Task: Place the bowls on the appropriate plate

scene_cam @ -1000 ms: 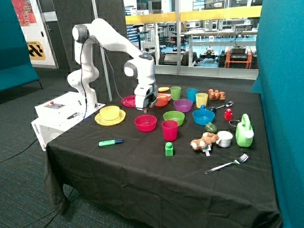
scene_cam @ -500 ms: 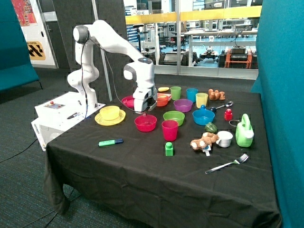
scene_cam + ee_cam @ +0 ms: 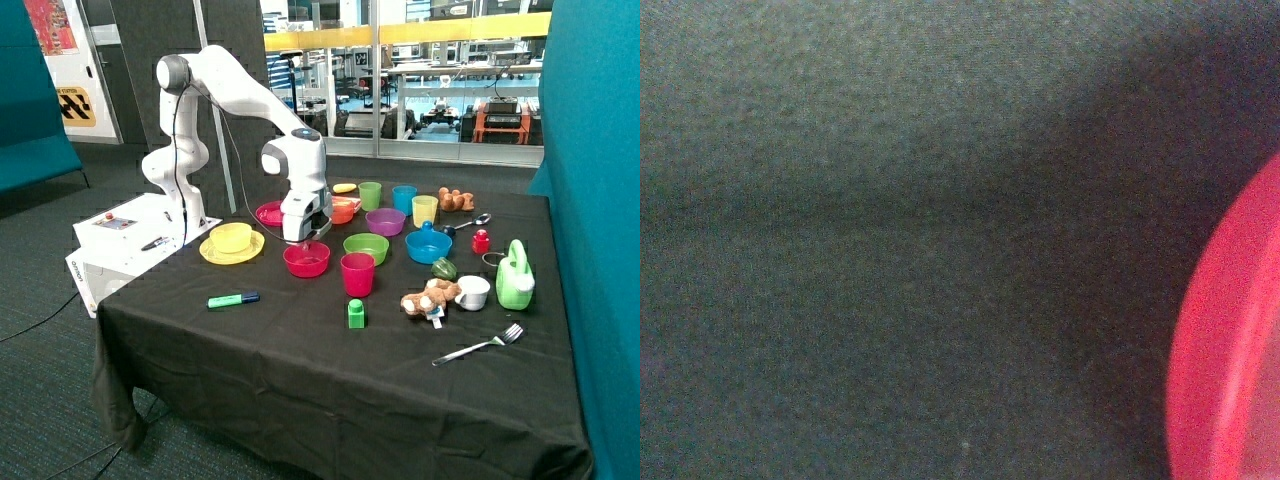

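Note:
The yellow bowl [image 3: 231, 236] sits on a yellow plate [image 3: 232, 251] near the table's edge by the robot base. On the black cloth toward the middle stands the pink-red bowl [image 3: 306, 259]. My gripper [image 3: 305, 240] hangs just over that bowl's far rim, pointing down. Partly hidden behind the gripper is a pink plate [image 3: 268, 213]. In the wrist view only black cloth and a curved piece of the pink-red bowl's rim [image 3: 1230, 350] show.
Close by the pink-red bowl stand a pink-red cup [image 3: 357, 273] and a green bowl [image 3: 366, 246]. Further back are a purple bowl [image 3: 385, 221], a blue bowl [image 3: 428, 245] and several cups. A green marker [image 3: 233, 299] and a green block [image 3: 356, 314] lie nearer the front.
The gripper has sunk a little lower, ending just above the pink-red bowl's far rim. No object has moved.

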`<state>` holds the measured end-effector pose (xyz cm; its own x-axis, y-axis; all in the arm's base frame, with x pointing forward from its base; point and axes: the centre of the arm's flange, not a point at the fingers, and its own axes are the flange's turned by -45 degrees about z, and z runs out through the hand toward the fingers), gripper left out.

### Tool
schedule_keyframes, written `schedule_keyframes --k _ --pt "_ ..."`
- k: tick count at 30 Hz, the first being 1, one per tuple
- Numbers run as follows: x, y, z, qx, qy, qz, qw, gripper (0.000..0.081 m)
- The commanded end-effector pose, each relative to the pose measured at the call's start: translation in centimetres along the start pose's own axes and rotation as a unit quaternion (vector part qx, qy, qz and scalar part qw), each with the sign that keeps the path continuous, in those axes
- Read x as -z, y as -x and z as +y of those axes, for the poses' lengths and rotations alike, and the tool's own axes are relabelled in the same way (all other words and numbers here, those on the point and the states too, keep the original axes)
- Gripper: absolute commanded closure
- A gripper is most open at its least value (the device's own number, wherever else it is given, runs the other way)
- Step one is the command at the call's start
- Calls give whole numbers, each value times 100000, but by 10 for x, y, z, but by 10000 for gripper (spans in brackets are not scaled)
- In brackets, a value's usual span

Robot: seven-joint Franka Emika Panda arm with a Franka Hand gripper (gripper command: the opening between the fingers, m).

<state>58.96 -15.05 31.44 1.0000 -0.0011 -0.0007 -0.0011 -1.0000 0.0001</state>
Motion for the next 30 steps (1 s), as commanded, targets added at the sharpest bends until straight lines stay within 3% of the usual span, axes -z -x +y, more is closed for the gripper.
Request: schedule_keyframes --k 1,15,18,19,21,23,30 --pt "-6 -2 -2 9 -5 37 100000 375" --pt "-11 -4 -6 -313 -5 37 100000 430" --pt "-12 -4 -6 -689 -5 37 99998 535" --pt "-12 -4 -5 -808 -5 37 99997 626" --pt "-13 -4 -6 -718 -5 37 99997 721" --pt "-13 -3 -5 -747 -5 37 99997 780" --pt "-15 -1 -2 -947 -5 37 99996 808"
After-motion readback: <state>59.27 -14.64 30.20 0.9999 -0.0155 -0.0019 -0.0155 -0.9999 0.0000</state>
